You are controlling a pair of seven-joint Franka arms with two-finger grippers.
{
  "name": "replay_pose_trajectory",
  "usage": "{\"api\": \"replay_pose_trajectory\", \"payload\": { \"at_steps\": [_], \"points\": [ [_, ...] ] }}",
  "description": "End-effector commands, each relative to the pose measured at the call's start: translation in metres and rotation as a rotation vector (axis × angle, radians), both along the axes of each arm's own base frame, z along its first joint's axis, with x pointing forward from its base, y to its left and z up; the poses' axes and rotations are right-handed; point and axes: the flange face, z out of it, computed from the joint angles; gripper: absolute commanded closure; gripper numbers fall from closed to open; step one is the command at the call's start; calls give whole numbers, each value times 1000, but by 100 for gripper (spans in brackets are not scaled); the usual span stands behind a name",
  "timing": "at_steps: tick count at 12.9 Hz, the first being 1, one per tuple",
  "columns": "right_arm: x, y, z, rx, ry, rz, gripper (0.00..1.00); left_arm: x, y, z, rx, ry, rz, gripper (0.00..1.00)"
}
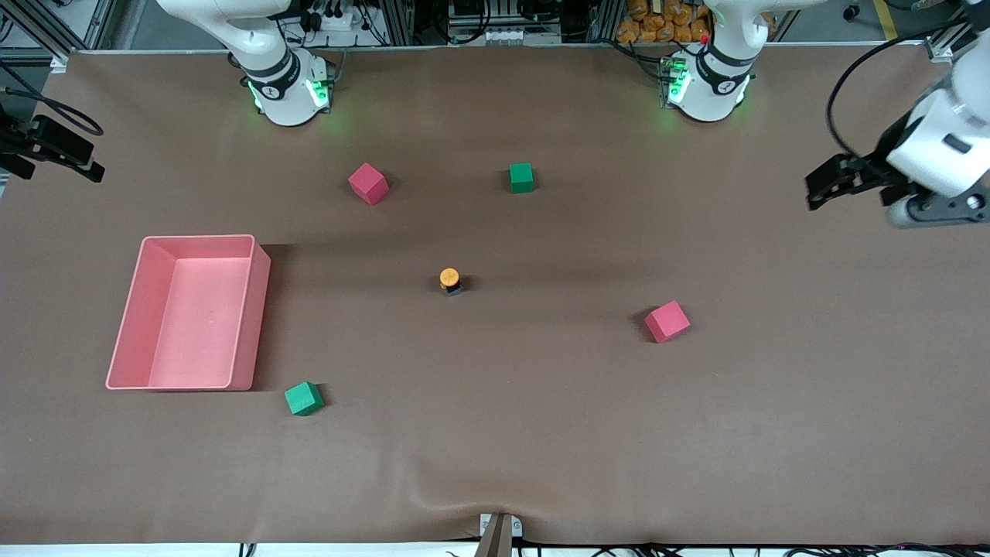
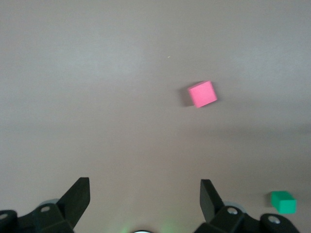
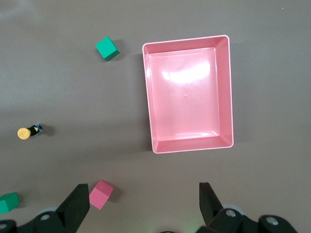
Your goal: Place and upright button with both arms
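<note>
The button [image 1: 449,280] stands near the middle of the brown table, its orange cap up on its black body. It also shows small in the right wrist view [image 3: 28,131]. My left gripper [image 1: 810,192] hangs open and empty, high over the left arm's end of the table. In the left wrist view its jaws [image 2: 144,187] stand wide over bare mat. My right gripper [image 1: 91,170] hangs high at the right arm's end, above the pink tray [image 1: 259,309]. It is open and empty [image 3: 143,191]. Both are well away from the button.
Pink cubes [image 1: 368,183] [image 1: 667,321] and green cubes [image 1: 521,177] [image 1: 303,398] lie scattered round the button. The pink tray [image 3: 188,145] is empty. The left wrist view shows a pink cube [image 2: 201,93] and a green cube [image 2: 283,202].
</note>
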Motion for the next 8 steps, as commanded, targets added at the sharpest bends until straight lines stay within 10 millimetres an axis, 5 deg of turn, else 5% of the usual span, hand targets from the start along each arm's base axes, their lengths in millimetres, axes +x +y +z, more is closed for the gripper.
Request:
{"api": "replay_pose_trajectory", "payload": {
  "at_steps": [1, 3, 8],
  "points": [
    [-6, 1, 5, -2, -1, 15, 0, -27, 37, 3, -39, 10, -14, 0],
    [-6, 0, 5, -2, -1, 12, 0, -33, 50, 8, -59, 6, -12, 0],
    [-6, 0, 5, -2, -1, 12, 0, -32, 46, 19, -33, -15, -17, 0]
  ]
}}
